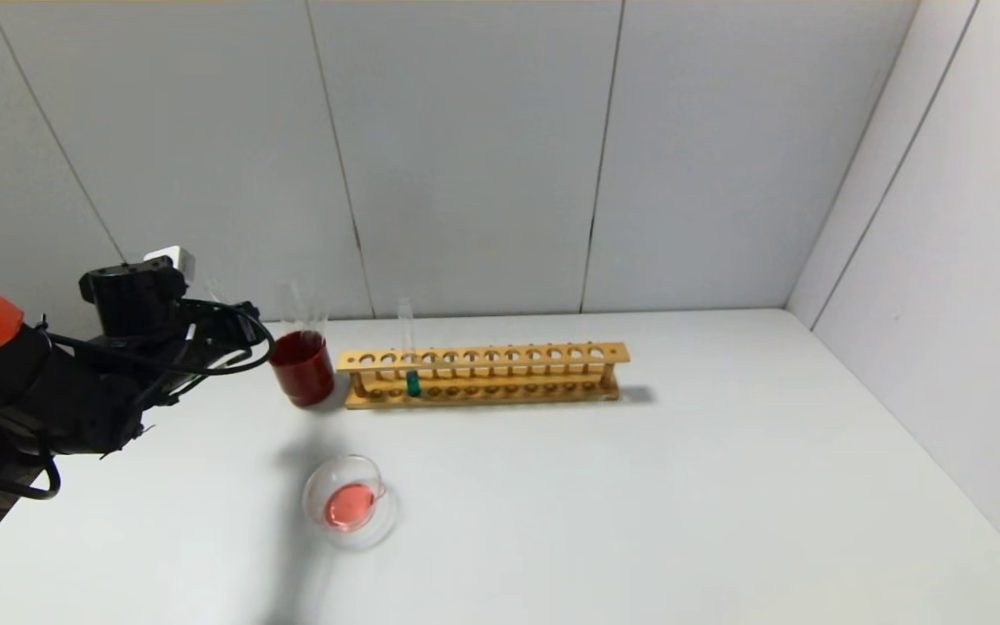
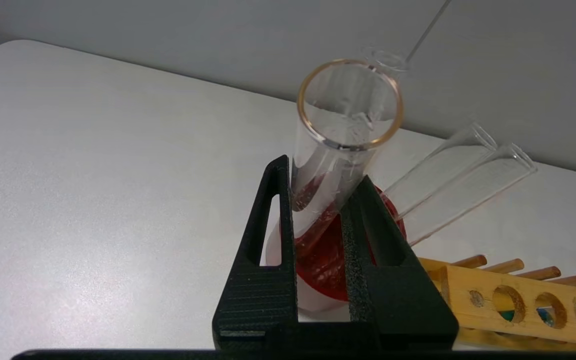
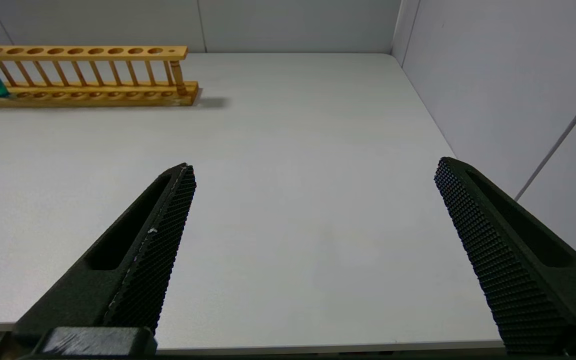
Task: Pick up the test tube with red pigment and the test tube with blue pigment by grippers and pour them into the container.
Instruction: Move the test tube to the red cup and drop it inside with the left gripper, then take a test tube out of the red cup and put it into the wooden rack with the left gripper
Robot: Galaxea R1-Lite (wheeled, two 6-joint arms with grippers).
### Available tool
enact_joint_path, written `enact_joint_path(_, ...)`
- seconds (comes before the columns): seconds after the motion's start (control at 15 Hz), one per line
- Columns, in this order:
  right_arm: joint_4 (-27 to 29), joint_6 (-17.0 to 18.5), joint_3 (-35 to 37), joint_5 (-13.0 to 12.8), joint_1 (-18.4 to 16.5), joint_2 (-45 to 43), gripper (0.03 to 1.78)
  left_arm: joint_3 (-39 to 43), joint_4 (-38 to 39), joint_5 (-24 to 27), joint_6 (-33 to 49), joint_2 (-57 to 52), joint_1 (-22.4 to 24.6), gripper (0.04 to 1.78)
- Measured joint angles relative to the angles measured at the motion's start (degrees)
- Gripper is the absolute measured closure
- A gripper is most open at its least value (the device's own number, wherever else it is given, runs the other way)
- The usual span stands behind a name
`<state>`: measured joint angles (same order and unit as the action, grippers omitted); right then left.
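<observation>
The left end effector is clamped on the red tube, tilted over the red cup. The blue tube stands in the rack. The dish on the worktop holds red liquid. The right end effector hangs with jaws apart.

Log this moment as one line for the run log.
left gripper: shut on emptied red tube over red cup | container: red liquid | blue tube: racked | right gripper: open
</observation>
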<state>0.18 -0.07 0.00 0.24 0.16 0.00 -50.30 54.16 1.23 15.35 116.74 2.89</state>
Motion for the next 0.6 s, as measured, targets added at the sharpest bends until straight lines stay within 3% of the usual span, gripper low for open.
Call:
enact_joint_path(0.27,0.0,0.0,0.0,0.0,0.0,0.0,0.06,-1.6,0.0,0.7,-0.1,1.0,-0.1,1.29)
enact_joint_path(0.6,0.0,0.0,0.0,0.0,0.0,0.0,0.06,-2.1,-0.1,0.7,-0.2,0.9,-0.9,0.50)
